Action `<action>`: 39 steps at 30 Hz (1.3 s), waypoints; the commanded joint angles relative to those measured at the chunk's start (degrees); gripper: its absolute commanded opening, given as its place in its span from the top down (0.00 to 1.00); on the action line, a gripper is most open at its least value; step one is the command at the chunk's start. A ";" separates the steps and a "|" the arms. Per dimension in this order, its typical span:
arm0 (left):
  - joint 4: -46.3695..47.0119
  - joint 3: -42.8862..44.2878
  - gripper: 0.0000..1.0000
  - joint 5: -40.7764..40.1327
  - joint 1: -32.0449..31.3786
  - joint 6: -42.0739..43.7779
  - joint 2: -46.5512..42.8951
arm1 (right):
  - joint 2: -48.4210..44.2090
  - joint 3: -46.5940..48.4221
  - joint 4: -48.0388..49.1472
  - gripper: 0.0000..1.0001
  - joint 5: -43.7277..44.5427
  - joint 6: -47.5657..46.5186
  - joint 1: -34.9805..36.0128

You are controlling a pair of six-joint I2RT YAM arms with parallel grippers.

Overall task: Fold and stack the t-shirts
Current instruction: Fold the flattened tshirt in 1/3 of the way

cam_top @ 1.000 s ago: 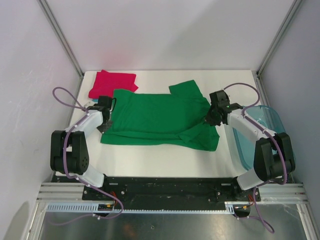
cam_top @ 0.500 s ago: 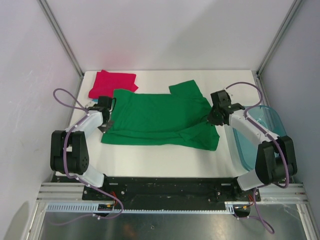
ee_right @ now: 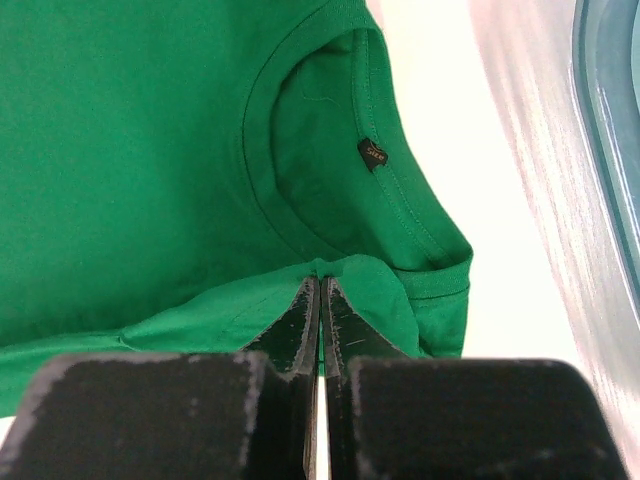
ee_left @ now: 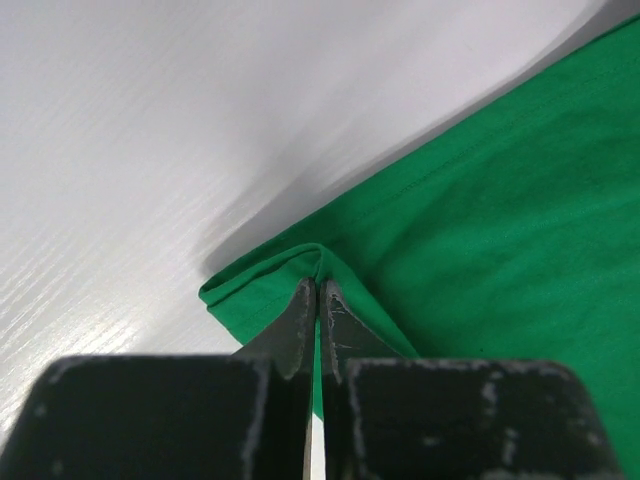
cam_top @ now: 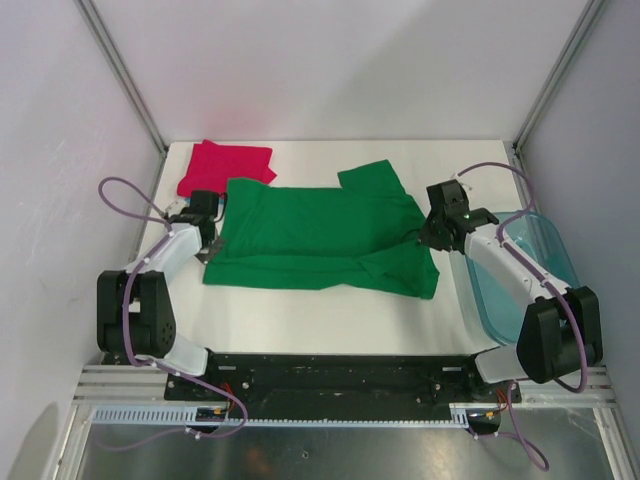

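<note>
A green t-shirt (cam_top: 315, 235) lies spread across the middle of the white table, partly folded, collar toward the right. My left gripper (cam_top: 210, 243) is shut on the shirt's left hem corner (ee_left: 300, 270). My right gripper (cam_top: 428, 235) is shut on a pinch of the green cloth (ee_right: 330, 268) beside the collar (ee_right: 330, 130). A folded magenta-red t-shirt (cam_top: 225, 166) lies at the back left. A sliver of light blue cloth (cam_top: 187, 202) shows under the magenta shirt's near edge.
A translucent blue-green plastic bin (cam_top: 520, 270) stands at the right edge, next to my right arm; its rim shows in the right wrist view (ee_right: 610, 130). Metal frame posts and grey walls enclose the table on three sides.
Both grippers have stayed pinched on the green shirt. The right arm's wrist has shifted slightly right and the left one has hardly moved; the near edge of the shirt looks almost the same.
</note>
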 commanded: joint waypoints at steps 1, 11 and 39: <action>0.86 -0.34 1.00 -0.19 0.91 1.34 -1.56 | -0.26 -0.46 0.83 1.00 1.29 -0.51 -0.08; 2.78 1.24 1.00 0.98 1.03 2.37 4.54 | 4.48 -0.42 7.46 1.00 -1.26 -0.71 -0.19; 3.97 0.89 1.00 1.67 2.00 2.47 6.05 | 13.50 7.40 14.17 1.00 -4.37 -1.44 -0.06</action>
